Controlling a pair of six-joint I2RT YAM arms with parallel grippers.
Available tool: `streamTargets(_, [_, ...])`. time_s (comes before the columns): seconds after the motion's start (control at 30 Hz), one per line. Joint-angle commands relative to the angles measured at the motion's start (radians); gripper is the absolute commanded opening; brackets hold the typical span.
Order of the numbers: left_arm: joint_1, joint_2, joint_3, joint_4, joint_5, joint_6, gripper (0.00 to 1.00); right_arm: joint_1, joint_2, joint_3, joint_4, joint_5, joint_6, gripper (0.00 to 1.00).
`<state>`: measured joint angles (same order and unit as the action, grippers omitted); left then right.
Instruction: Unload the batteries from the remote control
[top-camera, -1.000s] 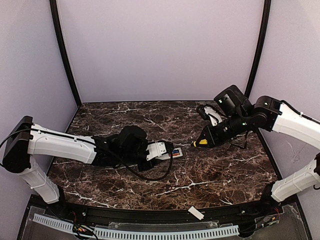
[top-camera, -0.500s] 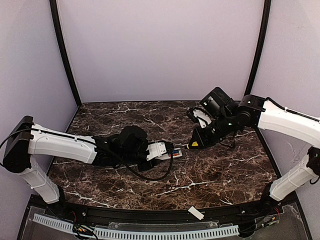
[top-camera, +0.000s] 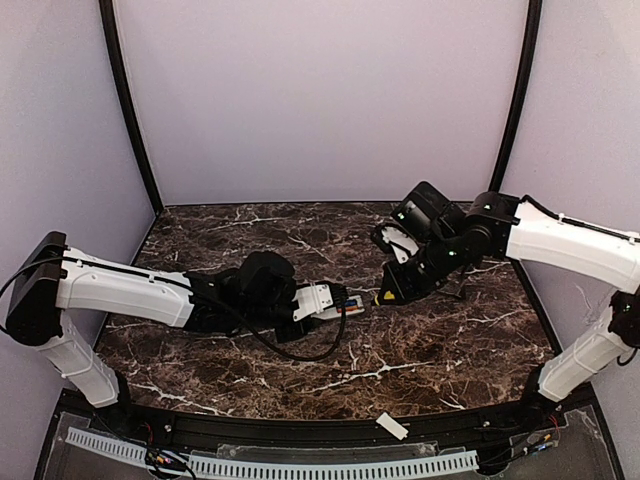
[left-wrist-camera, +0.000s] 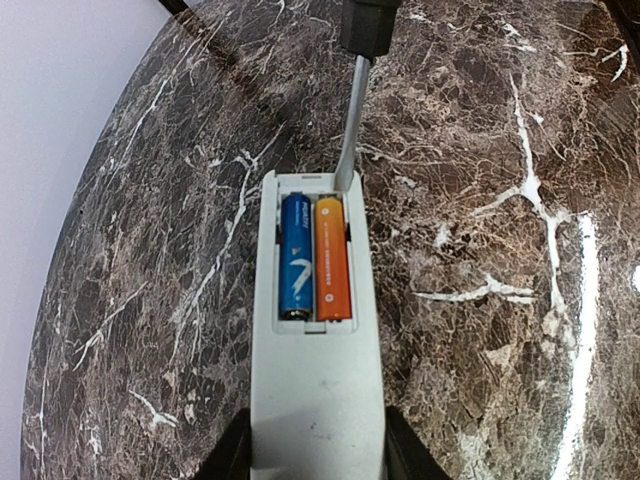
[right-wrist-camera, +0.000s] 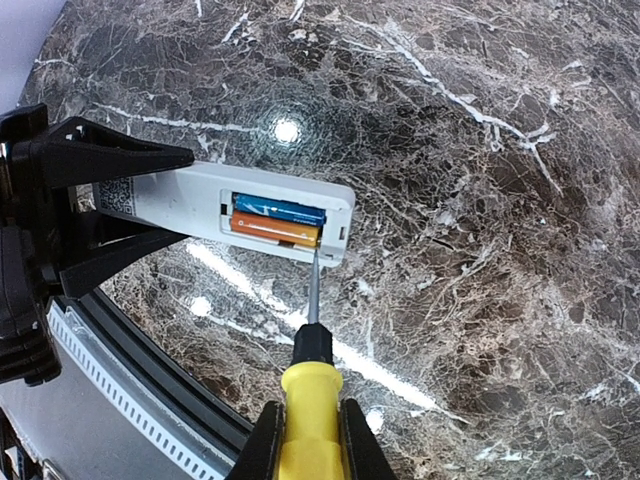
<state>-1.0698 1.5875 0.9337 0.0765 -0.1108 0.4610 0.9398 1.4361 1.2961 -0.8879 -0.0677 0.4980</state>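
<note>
White remote, near end cut off, pinched in my left gripper, batteries in its open bay, right gripper clamped on screwdriver, arm stretched toward it, tip at bay's end.

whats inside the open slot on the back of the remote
A blue battery and an orange battery lie side by side in the remote. The screwdriver tip pokes in at the orange one's end. Whatever lies beneath them is covered.
</note>
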Motion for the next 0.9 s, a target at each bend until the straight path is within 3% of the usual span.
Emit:
streamTargets(0.0, [-0.002,-0.003,0.022,-0.003,0.0,0.004,0.0,0.013,0.019,0.036,-0.011,0.025,-0.007,0.0])
streamTargets(0.87, [-0.003,-0.007,0.017,0.002,0.003,0.004,0.0,0.019,0.031,-0.012,0.091,-0.005,-0.014,0.0])
